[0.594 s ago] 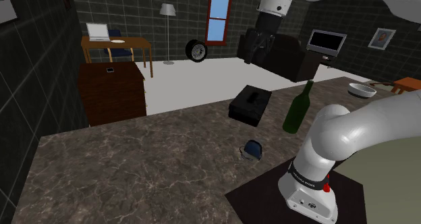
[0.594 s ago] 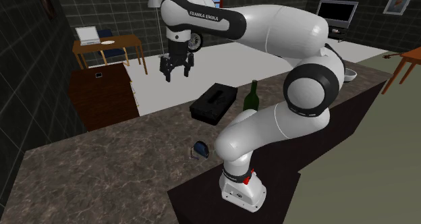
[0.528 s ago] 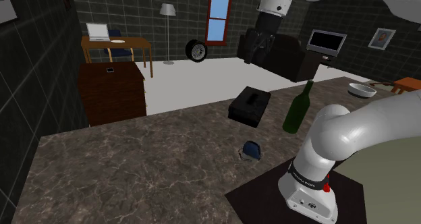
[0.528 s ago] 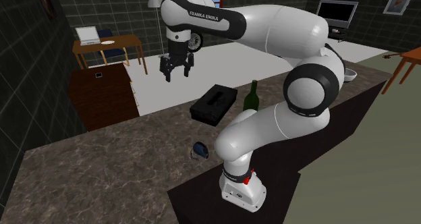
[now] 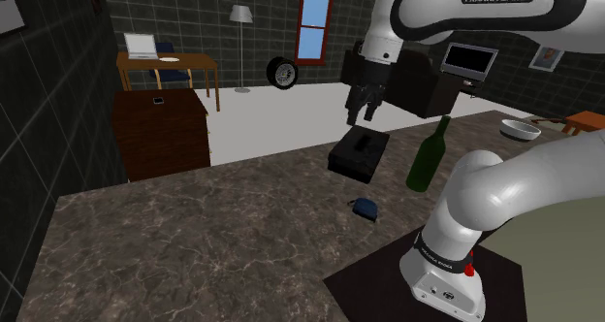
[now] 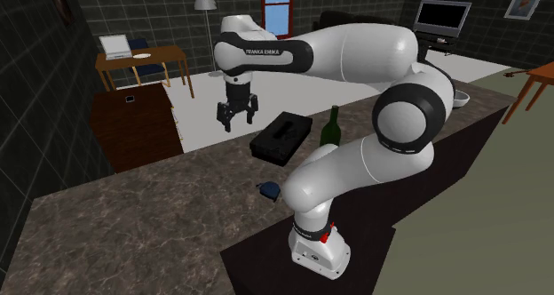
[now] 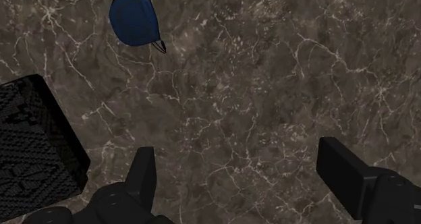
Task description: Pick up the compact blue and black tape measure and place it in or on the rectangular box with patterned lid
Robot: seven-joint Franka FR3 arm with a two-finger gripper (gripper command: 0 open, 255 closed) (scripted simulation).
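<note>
Black two-finger gripper (image 5: 366,112) is hovering, fingers spread, beside the dark patterned rectangular box (image 5: 359,152), small rounded blue tape measure (image 5: 365,208) lying near a dark green bottle (image 5: 427,155).

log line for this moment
stage: pre-grasp | gripper: open, empty, above counter beside box | tape measure: lying on counter, untouched | box: nothing on lid

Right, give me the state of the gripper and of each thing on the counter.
gripper: open, empty, hanging above the counter.
tape measure: lying on the counter, not held, apart from the box.
box: lid shut, nothing on it.
bottle: upright, beside the box.
bowl: right way up on the counter.
</note>
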